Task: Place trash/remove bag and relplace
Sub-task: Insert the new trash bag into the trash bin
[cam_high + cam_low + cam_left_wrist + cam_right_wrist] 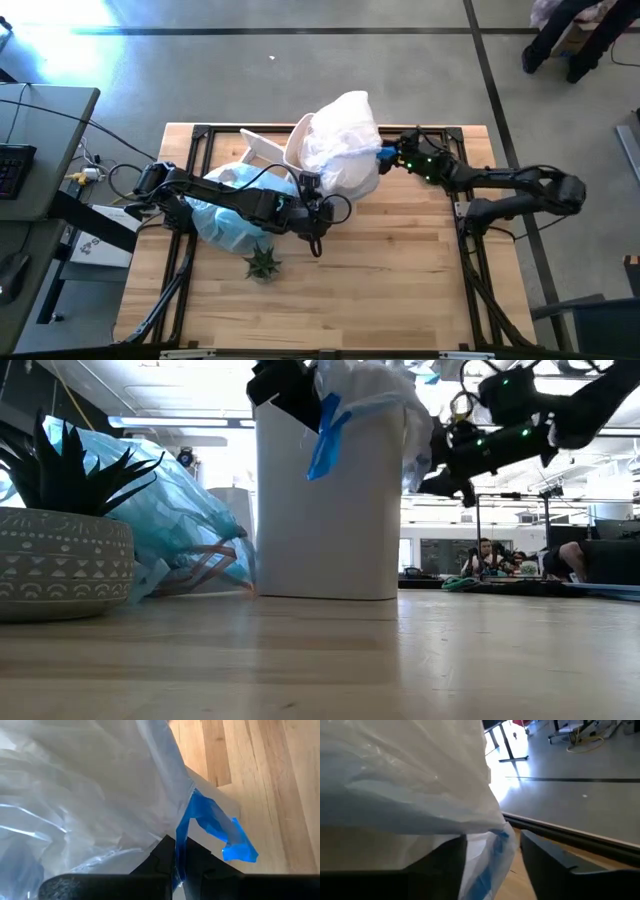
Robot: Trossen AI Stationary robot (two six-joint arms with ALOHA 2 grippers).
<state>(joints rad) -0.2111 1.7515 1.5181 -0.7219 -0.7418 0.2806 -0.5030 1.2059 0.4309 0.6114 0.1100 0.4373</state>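
Note:
A white bin stands upright at mid-table. A thin white bag with a blue drawstring band is bunched over its top. My left gripper is at the bin's near side and is shut on that band. My right gripper is at the bin's right side and open, with the bag's blue-banded rim hanging between its fingers. A filled light-blue bag lies on the table left of the bin. No loose trash shows. My left gripper pinches the blue drawstring band at the white bag's rim between its two shut fingers. It comes from the table's left, slanting down. A loose blue end hangs free beside the bin's wall, and the film above is slack. My right gripper has the bag's rim between its open fingers; whether a finger touches the film, I cannot tell.
A small spiky green plant in a grey pot stands near the filled bag, toward the table's near edge. A flat white piece leans behind the bin on its left. The right and near parts of the wooden table are bare.

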